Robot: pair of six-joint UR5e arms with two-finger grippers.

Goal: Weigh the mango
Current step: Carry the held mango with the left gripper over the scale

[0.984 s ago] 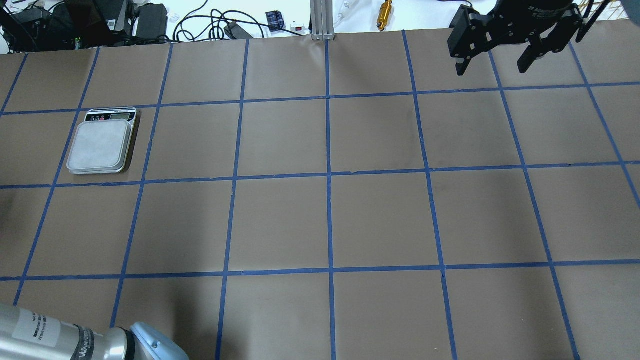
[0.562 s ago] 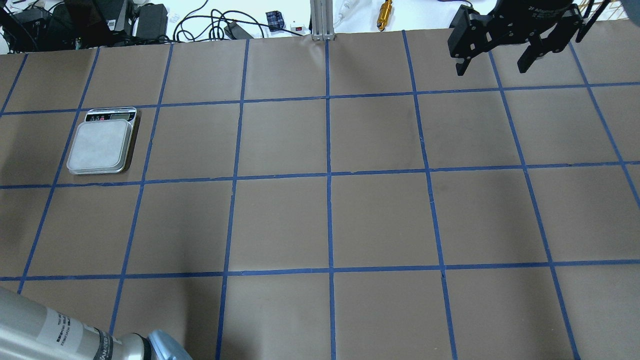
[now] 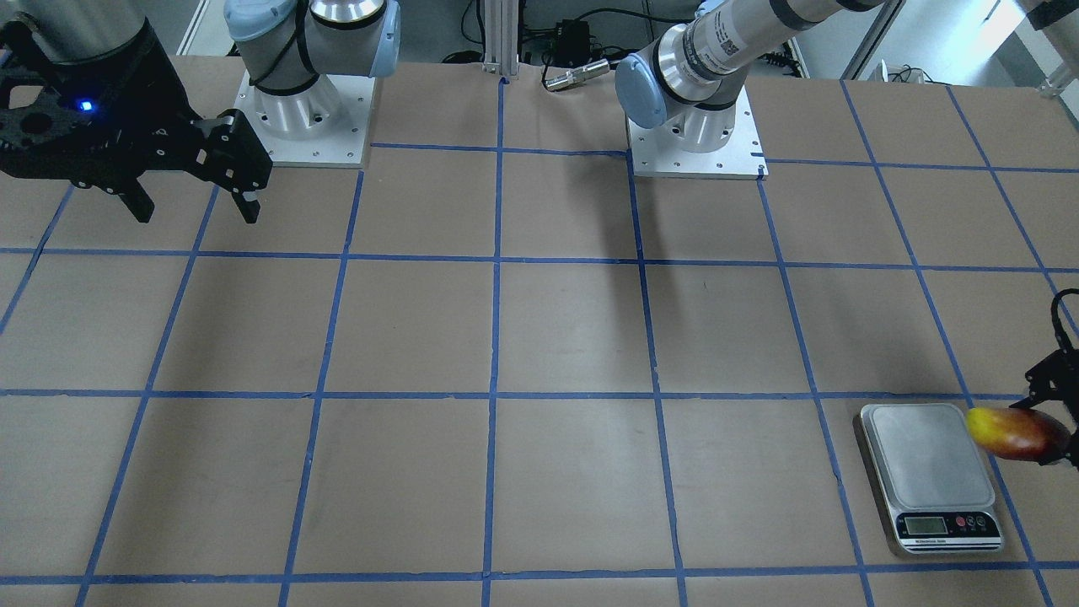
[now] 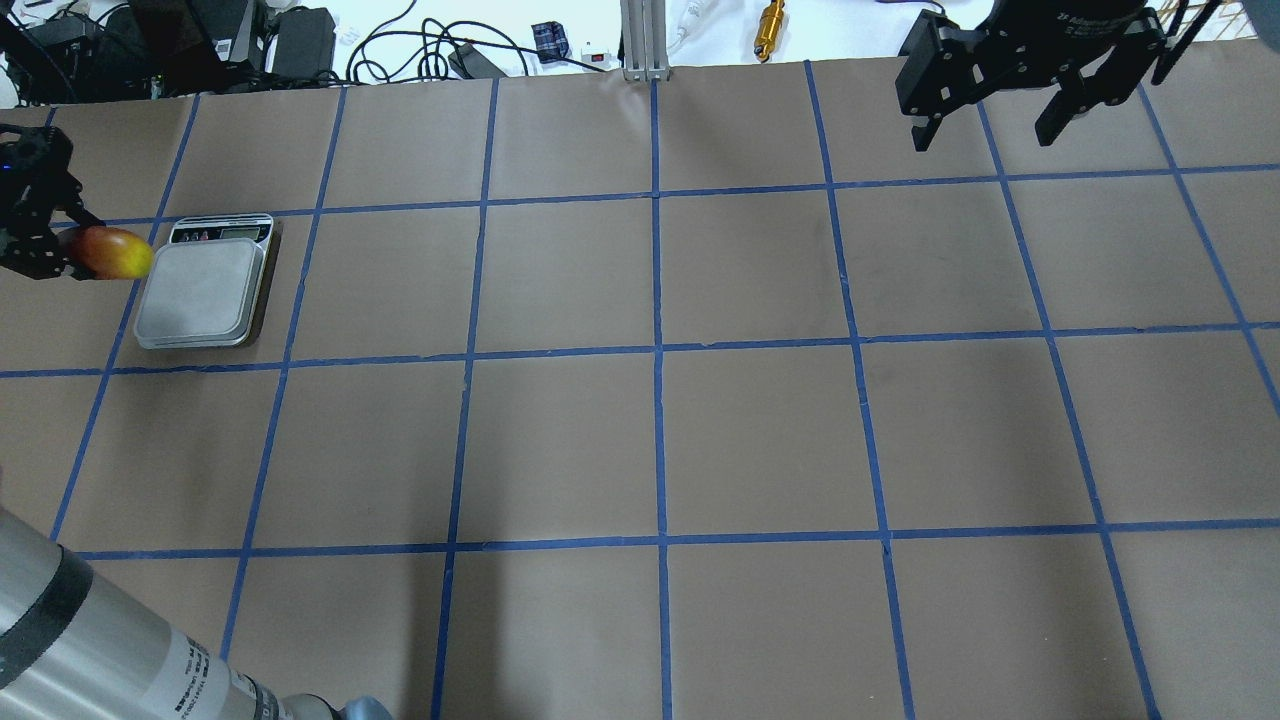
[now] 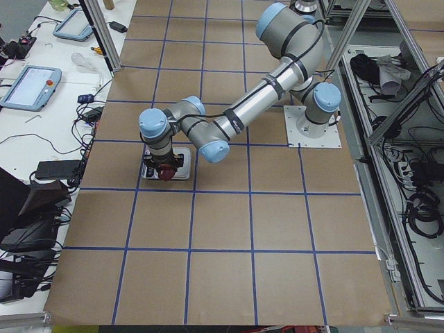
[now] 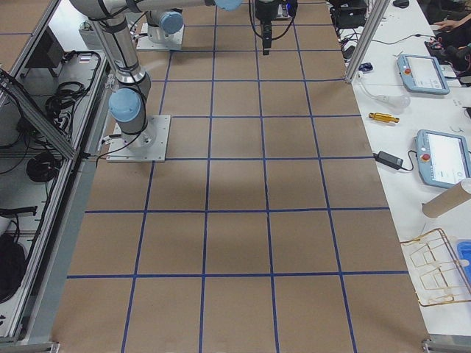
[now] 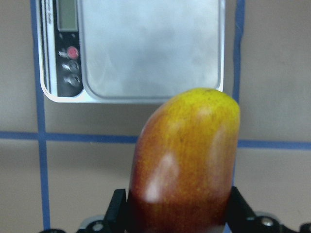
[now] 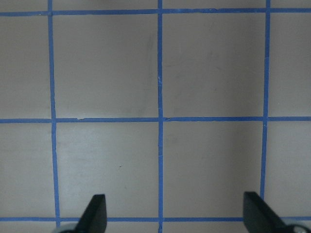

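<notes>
The mango point(image 4: 118, 253), red with a yellow end, is held off the table in my left gripper point(image 4: 72, 250), which is shut on its red end. Its yellow end points at the silver scale point(image 4: 200, 292) and hangs just past the platform's left edge. In the left wrist view the mango point(image 7: 184, 155) fills the foreground, with the scale point(image 7: 150, 48) ahead of it. In the front view the mango point(image 3: 1010, 430) is beside the scale point(image 3: 927, 459). My right gripper point(image 4: 982, 135) is open and empty at the table's far right, above bare paper point(image 8: 160, 121).
Brown paper with a blue tape grid covers the table. Cables, boxes, an aluminium post point(image 4: 640, 40) and a brass cylinder point(image 4: 770, 25) lie beyond the far edge. The arm bases point(image 3: 308, 126) stand at the robot's side. My left arm's link point(image 4: 90, 640) crosses the near left corner.
My left gripper has come into the overhead view from the left with the mango, up to the scale's edge. The left arm's link has shifted. The right arm has not moved.
</notes>
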